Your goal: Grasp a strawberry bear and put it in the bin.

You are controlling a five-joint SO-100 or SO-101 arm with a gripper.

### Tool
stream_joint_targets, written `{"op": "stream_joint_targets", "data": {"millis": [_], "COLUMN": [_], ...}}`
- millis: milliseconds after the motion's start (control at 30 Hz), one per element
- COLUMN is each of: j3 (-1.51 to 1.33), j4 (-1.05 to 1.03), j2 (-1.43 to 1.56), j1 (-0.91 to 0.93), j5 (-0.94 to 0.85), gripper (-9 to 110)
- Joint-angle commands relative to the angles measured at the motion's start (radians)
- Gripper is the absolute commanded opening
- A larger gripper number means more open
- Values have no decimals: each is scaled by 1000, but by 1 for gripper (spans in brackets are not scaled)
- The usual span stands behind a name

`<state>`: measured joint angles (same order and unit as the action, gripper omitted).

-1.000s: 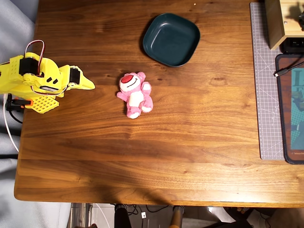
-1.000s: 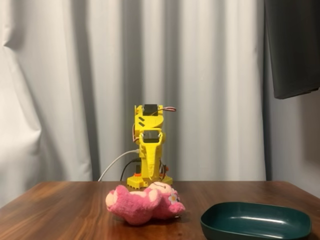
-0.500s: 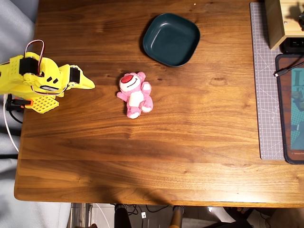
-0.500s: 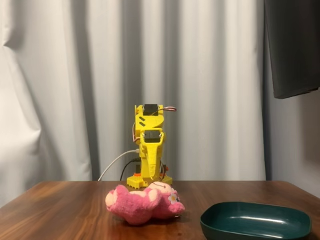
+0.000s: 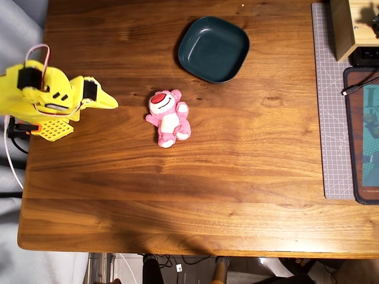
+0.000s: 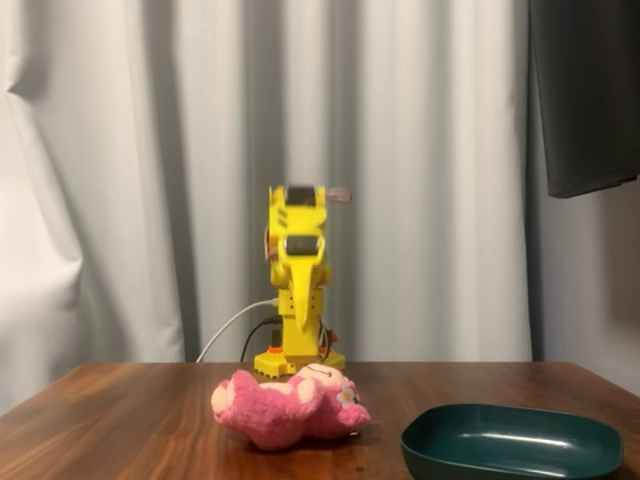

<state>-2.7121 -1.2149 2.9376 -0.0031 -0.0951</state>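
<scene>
The strawberry bear (image 5: pixel 168 116) is a small pink plush with a red snout and white belly, lying on its back near the middle of the wooden table; the fixed view shows the bear (image 6: pixel 288 406) low in front of the arm. The bin (image 5: pixel 213 48) is a dark teal rounded-square dish, empty, up and to the right of the bear in the overhead view, and the bin (image 6: pixel 512 441) sits at lower right in the fixed view. My yellow gripper (image 5: pixel 112 104) is at the table's left side, shut, tip pointing toward the bear, well short of it. In the fixed view the gripper (image 6: pixel 300 322) hangs above the table.
A grey cutting mat (image 5: pixel 329 100) lies along the right edge of the table, with a dark mouse pad (image 5: pixel 361 136), a cable and a wooden box (image 5: pixel 349 26) on it. White curtains (image 6: pixel 150 180) stand behind the arm. The arm's base (image 5: pixel 47 127) sits at the table's left edge.
The arm has started to lift: its upper links and gripper rose in the fixed view and shifted slightly in the overhead view. Bear and bin have not moved.
</scene>
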Motion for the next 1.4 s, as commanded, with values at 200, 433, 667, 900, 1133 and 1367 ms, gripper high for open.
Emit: {"op": "stream_joint_targets", "data": {"millis": [200, 433, 667, 900, 1133, 1367], "j3": [488, 669, 790, 825, 795, 712], "j4": [-49, -52, -52, -55, -23, 81], "j2": [-604, -894, -1077, -1178, -1215, -1281], "j1": [-2, 6, 6, 15, 21, 17], "j5": [17, 17, 18, 18, 18, 20], "gripper": [12, 18, 31, 47, 49, 49]}}
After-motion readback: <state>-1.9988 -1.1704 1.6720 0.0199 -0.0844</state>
